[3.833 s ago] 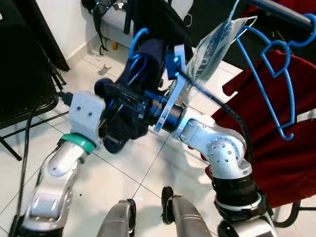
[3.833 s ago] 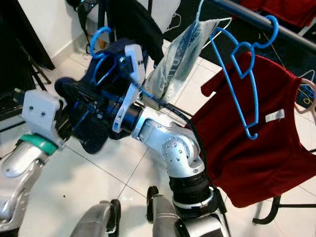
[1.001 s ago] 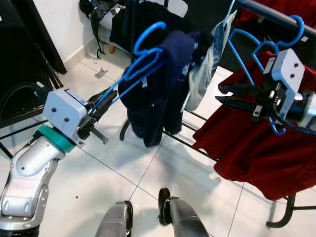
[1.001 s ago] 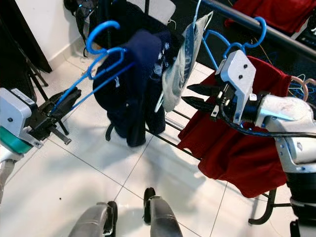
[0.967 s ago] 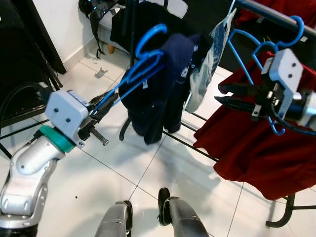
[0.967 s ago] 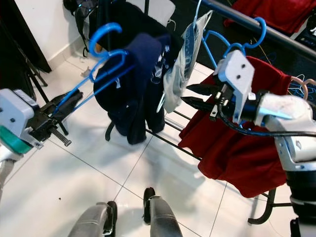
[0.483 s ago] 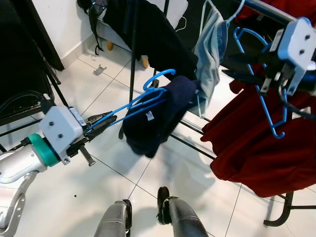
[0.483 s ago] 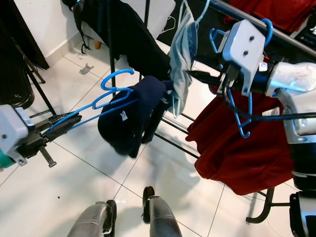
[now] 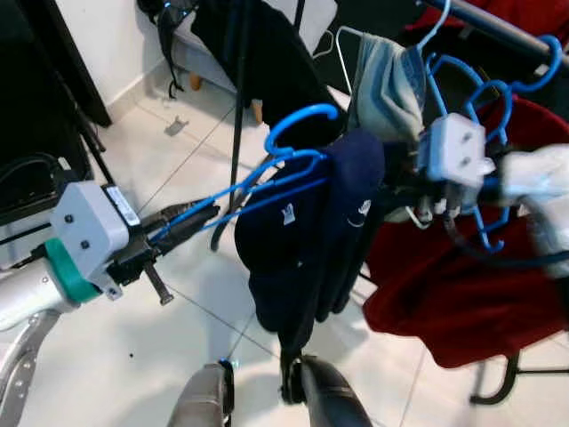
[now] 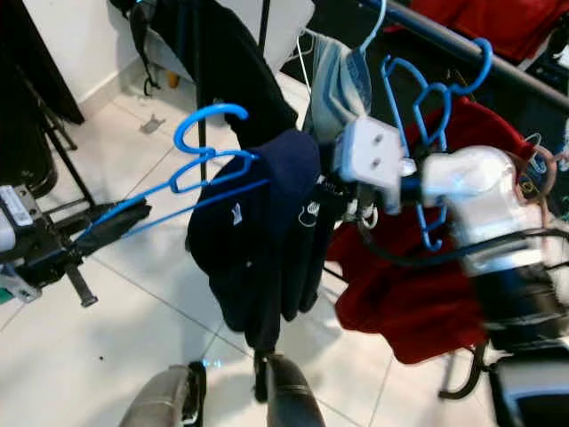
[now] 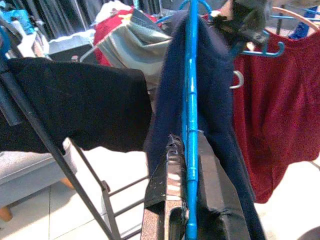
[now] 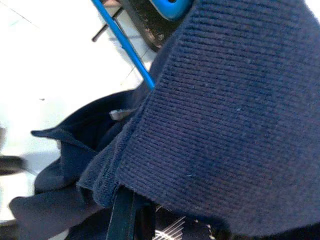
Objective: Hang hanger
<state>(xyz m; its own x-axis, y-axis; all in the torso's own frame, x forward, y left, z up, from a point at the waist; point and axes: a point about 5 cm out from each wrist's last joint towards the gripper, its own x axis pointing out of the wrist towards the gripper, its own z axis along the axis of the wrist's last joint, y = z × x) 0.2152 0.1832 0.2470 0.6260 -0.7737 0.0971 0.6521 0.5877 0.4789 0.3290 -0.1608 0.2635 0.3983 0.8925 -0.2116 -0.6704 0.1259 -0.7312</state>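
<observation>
Left gripper (image 9: 182, 225), frame left, pinches the blue hanger's (image 9: 267, 178) end; navy sweater (image 9: 307, 231) hangs at centre. Right gripper (image 10: 333, 191) now presses into the sweater, finger state unclear. Hanger sits higher than before.

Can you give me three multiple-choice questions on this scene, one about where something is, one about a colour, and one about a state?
1. Where is the navy garment?
A. draped on the blue hanger
B. on the floor
C. on the rail

2. What colour is the garment beside the right arm?
A. yellow
B. red
C. white

3. What is the left gripper doing?
A. hanging open
B. gripping the rail
C. clamped on the blue hanger's end

Answers: 1 A, it hangs over the hanger's shoulder. 2 B, the red garment hangs under the rail. 3 C, the left wrist view shows the fingers closed around the blue bar.
</observation>
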